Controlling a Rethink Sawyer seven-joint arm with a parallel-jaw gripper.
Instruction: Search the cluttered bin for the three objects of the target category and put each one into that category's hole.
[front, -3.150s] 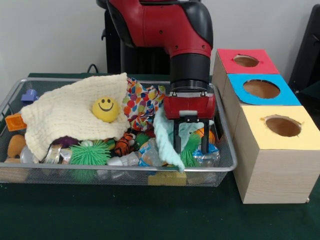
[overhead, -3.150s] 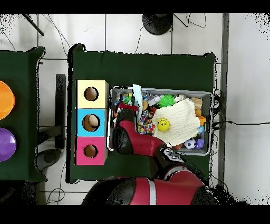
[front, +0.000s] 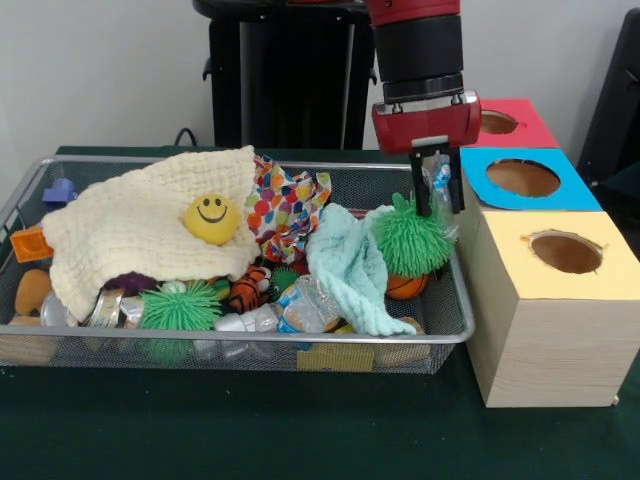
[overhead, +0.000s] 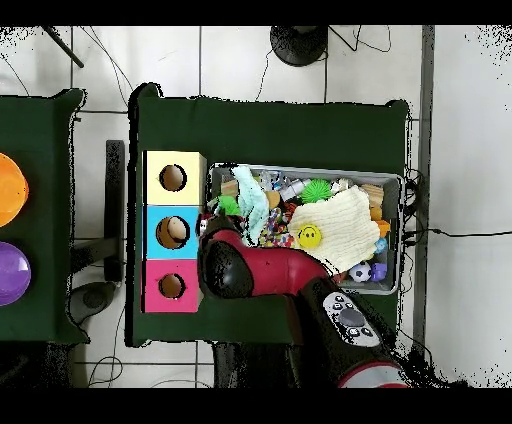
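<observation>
The wire mesh bin (front: 120, 158) is full of toys and cloths; it also shows in the overhead view (overhead: 398, 232). My gripper (front: 438, 186) hangs over the bin's right end, next to the blue-topped box, and is shut on a small crushed clear bottle (front: 440, 176). Another crushed clear bottle (front: 303, 304) with a blue label lies at the bin's front middle. A third is not clearly visible. The blue-topped box's round hole (front: 523, 177) is just right of the gripper; it also shows in the overhead view (overhead: 172, 231).
A red-topped box (front: 520, 122) stands behind the blue one and a yellow-topped box (front: 565, 252) in front. In the bin are a cream cloth (front: 130, 230), a yellow smiley ball (front: 212, 218), a mint cloth (front: 350, 265), green spiky balls (front: 410, 240) and a silver can (front: 105, 306).
</observation>
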